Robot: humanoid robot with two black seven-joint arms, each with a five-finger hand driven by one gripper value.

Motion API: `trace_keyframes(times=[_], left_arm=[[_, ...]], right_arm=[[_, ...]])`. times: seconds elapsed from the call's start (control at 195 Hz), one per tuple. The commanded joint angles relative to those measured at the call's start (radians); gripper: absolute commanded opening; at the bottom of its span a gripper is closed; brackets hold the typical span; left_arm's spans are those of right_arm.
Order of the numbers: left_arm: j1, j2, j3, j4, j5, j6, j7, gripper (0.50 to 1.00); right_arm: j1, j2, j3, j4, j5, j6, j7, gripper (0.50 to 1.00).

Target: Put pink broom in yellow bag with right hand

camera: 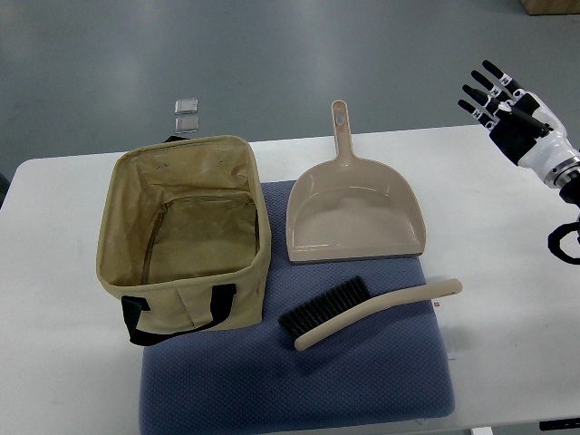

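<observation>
Right hand at far right, raised over the table's edge, fingers spread, holding nothing. Broom lies on blue mat, near side, bristles pointing left, handle running right. Dustpan just beyond it. Open yellow bag stands left, partly on the mat, well apart from the hand

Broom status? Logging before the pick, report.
Right hand raised, fingers spread, empty. Broom on blue mat, untouched. Bag open. Dustpan beside, path clear.
</observation>
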Motion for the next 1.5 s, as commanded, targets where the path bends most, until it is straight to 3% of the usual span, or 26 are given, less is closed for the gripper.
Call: trace_keyframes(times=[0.0,0.18,0.38,0.704,0.889,1.095,1.357,1.495], left_arm=[[0.000,0.000,0.000,0.000,-0.001,-0.001,0.000,1.000],[0.000,0.000,0.000,0.000,-0.001,0.000,0.000,1.000],[0.000,0.000,0.000,0.000,-0.001,0.000,0.000,1.000],[0.000,0.000,0.000,0.000,-0.001,-0.001,0.000,1.000],[0.000,0.000,0.000,0.000,0.001,0.000,0.000,1.000],[0.000,0.000,0.000,0.000,-0.001,0.000,0.000,1.000],[0.000,0.000,0.000,0.000,-0.001,0.000,0.000,1.000],[0.000,0.000,0.000,0.000,-0.001,0.000,0.000,1.000]], right_arm=[[0.017,-0.029,-0.019,0.001,-0.012,0.032,-0.001,0.928],[0.065,-0.150,-0.150,0.013,-0.093,0.111,0.006,0.928],[0.109,-0.267,-0.274,0.101,-0.326,0.201,0.045,0.928],[0.146,-0.412,-0.496,0.421,-0.751,0.195,0.098,0.926],[0.149,-0.431,-0.579,0.515,-0.937,0.192,0.098,0.926],[0.149,-0.423,-0.676,0.553,-1.057,0.131,0.091,0.926],[0.134,-0.428,-0.817,0.558,-1.152,-0.067,0.071,0.924],[0.119,-0.429,-0.840,0.560,-1.169,-0.109,0.070,0.924]])
